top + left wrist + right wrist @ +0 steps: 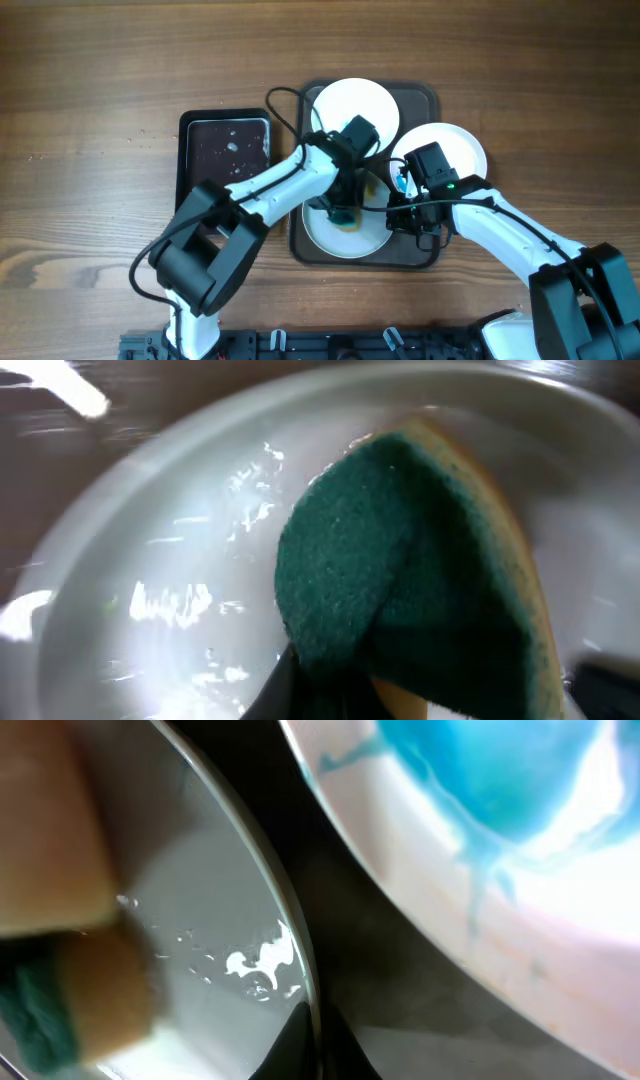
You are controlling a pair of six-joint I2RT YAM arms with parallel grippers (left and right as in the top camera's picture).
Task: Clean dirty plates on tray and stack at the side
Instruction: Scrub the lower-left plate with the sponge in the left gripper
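Note:
A white plate (368, 240) lies at the front of the dark tray (425, 255). My left gripper (345, 210) is shut on a green and yellow sponge (420, 580) and presses it onto this plate (180, 560), which looks wet. My right gripper (402, 217) is shut on the plate's right rim (292, 945), one finger on each side (318, 1045). The sponge also shows in the right wrist view (60, 870). A second white plate (450, 150) with a blue stain (500, 780) sits at the tray's right. A third white plate (352, 105) lies at the tray's back.
A black rectangular tray (225, 150) with water drops stands left of the dark tray. The wooden table (90, 120) surrounds both. The left arm's cable loops over the dark tray's back left corner.

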